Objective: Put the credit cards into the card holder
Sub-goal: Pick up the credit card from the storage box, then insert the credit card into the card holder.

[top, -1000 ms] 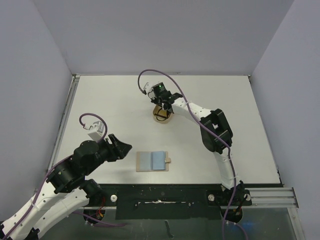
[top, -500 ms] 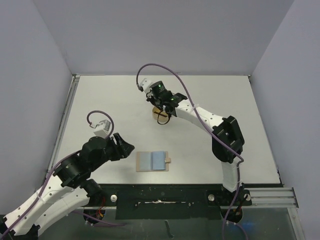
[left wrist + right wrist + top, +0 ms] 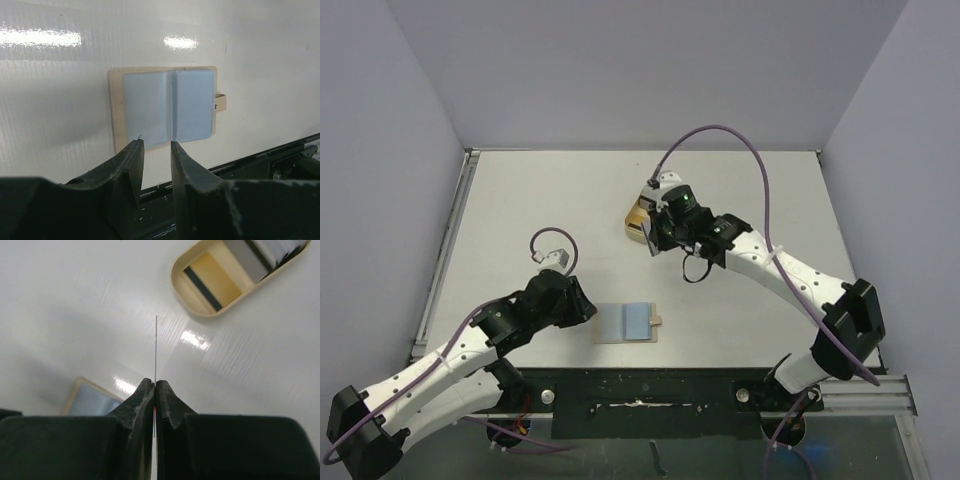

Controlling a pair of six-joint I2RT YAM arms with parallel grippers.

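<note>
Right tool (image 3: 155, 383) pinches a card (image 3: 156, 347), now off the tray (image 3: 202, 312); left tool (image 3: 156, 145), jaws narrowed but empty, reaches card holder (image 3: 150, 107). Insertion next.

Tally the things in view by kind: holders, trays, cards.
card holder: 1
tray: 1
held card, edge-on in the right tool: 1
cards showing in the tray: 2, gold card and grey card; frame may hide others
Total: 5
</note>
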